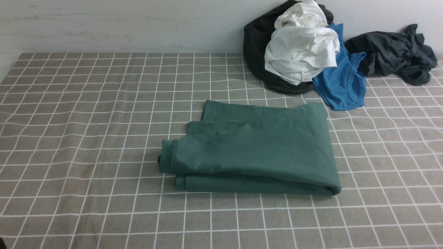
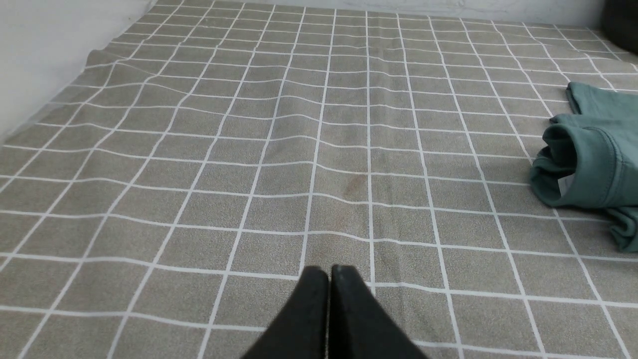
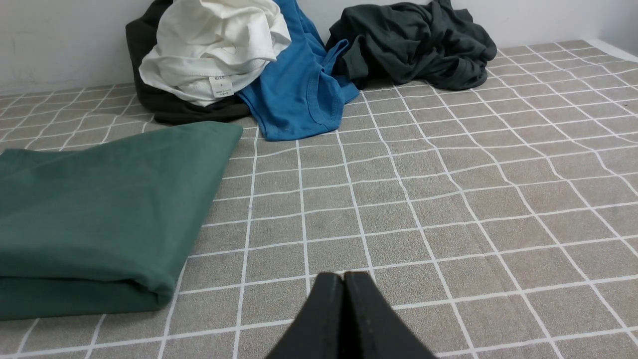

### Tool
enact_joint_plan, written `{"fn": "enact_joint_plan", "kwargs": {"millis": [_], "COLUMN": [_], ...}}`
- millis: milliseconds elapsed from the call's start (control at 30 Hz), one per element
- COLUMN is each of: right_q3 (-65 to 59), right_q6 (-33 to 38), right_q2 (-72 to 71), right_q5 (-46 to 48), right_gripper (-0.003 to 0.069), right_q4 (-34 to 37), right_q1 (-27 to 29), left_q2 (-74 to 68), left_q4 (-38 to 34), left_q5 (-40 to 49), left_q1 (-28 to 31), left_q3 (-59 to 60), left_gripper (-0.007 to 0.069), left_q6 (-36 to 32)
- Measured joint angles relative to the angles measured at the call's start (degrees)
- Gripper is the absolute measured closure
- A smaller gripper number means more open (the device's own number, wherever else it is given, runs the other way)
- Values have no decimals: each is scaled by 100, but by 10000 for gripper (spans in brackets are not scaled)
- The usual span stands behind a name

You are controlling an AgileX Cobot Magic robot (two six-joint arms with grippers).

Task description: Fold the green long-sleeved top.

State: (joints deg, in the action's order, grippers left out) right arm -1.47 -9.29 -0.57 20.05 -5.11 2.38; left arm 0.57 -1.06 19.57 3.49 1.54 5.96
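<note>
The large dark-green cotton long-sleeved top [image 1: 256,152] is lying folded into a compact, roughly rectangular bundle near the middle of the surface [image 1: 86,121], which is wearing a grey-beige cloth crossed by a white grid. In the front view its layers are stacking one over another, with a rounded fold running along the near edge and a ribbed band curling at its left end; that same curled end is showing in the left wrist view [image 2: 588,164], and the smooth right-hand side of the bundle is filling a corner of the right wrist view [image 3: 99,214]. No arm is appearing in the front view. The left gripper [image 2: 329,271] is hovering over bare cloth, well apart from the top, and its two black jaws are pressing together with nothing between them. The right gripper [image 3: 344,276] is likewise sitting over the bare grid near the bundle's right edge but not touching it, its jaws also closing on each other and holding nothing. At the far right of the surface, against the pale wall, a heap of other clothes is lying: a crumpled white garment [image 1: 301,48] with a small label is resting on a black garment [image 1: 256,41], a bright blue shirt [image 1: 342,83] is spreading out just beside them, and a dark grey garment [image 1: 394,52] is bunching up further right.
</note>
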Motion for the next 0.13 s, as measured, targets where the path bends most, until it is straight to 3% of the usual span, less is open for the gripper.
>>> {"fn": "enact_joint_plan", "kwargs": {"millis": [133], "right_q3": [0], "right_q6": [0], "right_q2": [0], "right_q5": [0], "right_gripper": [673], "right_q4": [0], "right_q1": [0], "left_q2": [0], "left_q4": [0], "left_q5": [0], "left_q1": [0], "left_q3": [0], "left_gripper": [631], "left_q6": [0]}}
